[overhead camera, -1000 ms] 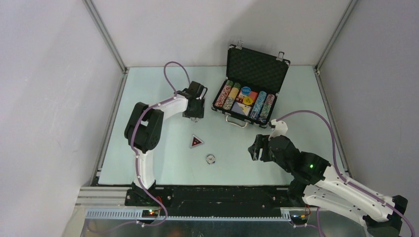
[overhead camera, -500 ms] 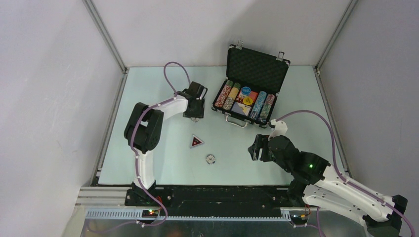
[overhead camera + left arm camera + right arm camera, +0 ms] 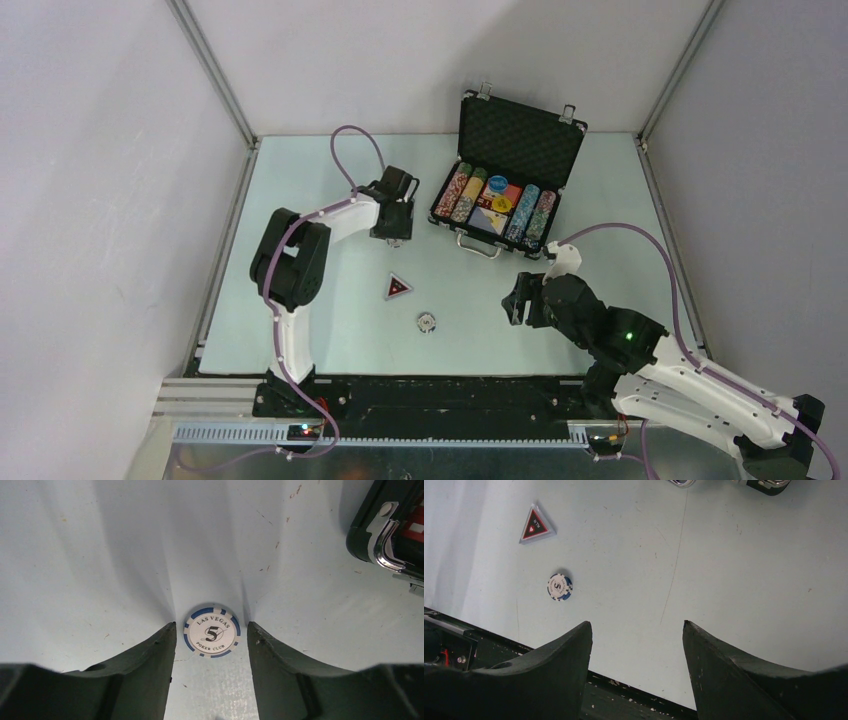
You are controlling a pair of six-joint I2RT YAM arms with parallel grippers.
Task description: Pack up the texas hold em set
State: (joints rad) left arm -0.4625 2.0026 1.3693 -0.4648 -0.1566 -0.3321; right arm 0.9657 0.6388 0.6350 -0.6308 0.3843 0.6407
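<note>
From above, the open briefcase (image 3: 522,140) sits at the far side of the table (image 3: 300,200). The left gripper (image 3: 392,230) is just beside its left end, and the right gripper (image 3: 516,300) hovers nearer the front. A triangular piece (image 3: 398,287) and a second chip (image 3: 427,322) lie between the arms. In the left wrist view, a blue-edged chip (image 3: 212,634) lies flat between the spread fingers (image 3: 150,670), with bare table on either side, ungrasped. In the right wrist view, the jaws stand released and empty, with the second chip (image 3: 559,587) and the triangular piece (image 3: 535,526) well off to the upper left.
</note>
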